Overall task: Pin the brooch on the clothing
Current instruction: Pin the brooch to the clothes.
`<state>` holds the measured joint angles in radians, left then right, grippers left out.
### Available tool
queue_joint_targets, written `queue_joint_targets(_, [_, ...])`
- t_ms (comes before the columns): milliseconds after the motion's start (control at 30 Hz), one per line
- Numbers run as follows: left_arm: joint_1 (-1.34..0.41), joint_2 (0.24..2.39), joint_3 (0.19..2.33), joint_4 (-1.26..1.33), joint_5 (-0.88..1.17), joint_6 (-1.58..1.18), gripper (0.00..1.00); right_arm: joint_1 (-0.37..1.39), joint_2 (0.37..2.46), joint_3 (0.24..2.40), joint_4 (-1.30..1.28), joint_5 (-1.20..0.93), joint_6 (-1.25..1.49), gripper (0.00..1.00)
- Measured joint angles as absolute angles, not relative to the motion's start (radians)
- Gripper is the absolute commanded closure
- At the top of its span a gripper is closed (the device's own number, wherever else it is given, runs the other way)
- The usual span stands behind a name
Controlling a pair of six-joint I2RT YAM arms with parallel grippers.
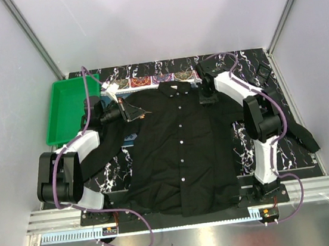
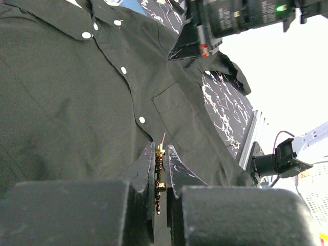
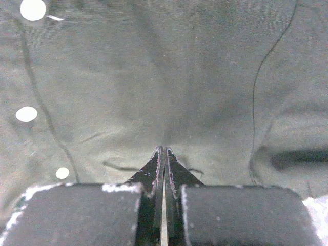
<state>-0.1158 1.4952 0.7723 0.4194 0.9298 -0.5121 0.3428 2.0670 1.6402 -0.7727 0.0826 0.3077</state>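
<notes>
The black button-up shirt [image 1: 180, 151] lies flat, collar to the far side, with white buttons down its front. My left gripper [image 1: 134, 111] hovers at the shirt's left shoulder, shut on the tiny golden brooch [image 2: 160, 171]. The brooch stands edge-on between the fingers, its thin pin [image 2: 163, 137] pointing out over the shirt [image 2: 77, 102] toward the chest pocket [image 2: 174, 107]. My right gripper [image 1: 207, 97] is down on the shirt's right chest. In the right wrist view its tips [image 3: 163, 149] are shut on a small fold of the shirt fabric [image 3: 154, 77], with creases running out from them.
A green tray [image 1: 67, 111] stands at the back left. A red and purple patterned placemat [image 1: 147, 79] lies behind the collar. The black marbled mat [image 1: 263, 141] shows beside the shirt, and a sleeve hangs off at the right [image 1: 301, 133]. Grey walls close in on three sides.
</notes>
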Motion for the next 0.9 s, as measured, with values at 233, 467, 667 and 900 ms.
queue_joint_targets(233, [-0.116, 1.495, 0.772, 0.418, 0.930, -0.505, 1.00, 0.340, 1.962, 1.610, -0.782, 0.040, 0.281, 1.00])
queue_joint_targets(467, [-0.115, 1.495, 0.772, 0.412, 0.930, -0.496, 1.00, 0.337, 1.958, 1.550, -0.806, 0.022, 0.271, 0.32])
queue_joint_targets(667, [-0.115, 1.495, 0.772, 0.411, 0.930, -0.496, 1.00, 0.337, 2.010, 1.595, -0.810, 0.014, 0.263, 0.34])
queue_joint_targets(900, [-0.115, 1.495, 0.772, 0.411, 0.930, -0.496, 1.00, 0.337, 2.089, 1.656, -0.806, 0.016, 0.263, 0.38])
